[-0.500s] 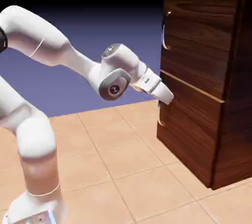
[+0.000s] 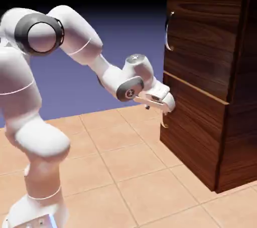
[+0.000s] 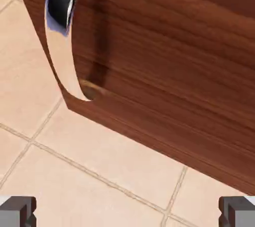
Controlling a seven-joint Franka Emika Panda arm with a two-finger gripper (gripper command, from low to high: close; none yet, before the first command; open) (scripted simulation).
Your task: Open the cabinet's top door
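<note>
Tool [image 2: 161, 107] gaping wide, gripping nothing, nosed up beside the lower handle [image 3: 62, 36].
Top door [image 2: 201, 36] shut, well above the tool on the cabinet [image 2: 221, 137]; rigid, probably heavy panel, best hooked by its slick curved silver handle [image 2: 169, 31].

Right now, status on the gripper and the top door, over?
Gripper open, empty, low by the lower door's handle. Top door shut, its handle untouched, well above the gripper. Nothing in the way.

Tan tiled floor [image 2: 125, 172]; cabinet [image 2: 211, 81] standing on it, robot base [image 2: 37, 217] too.
</note>
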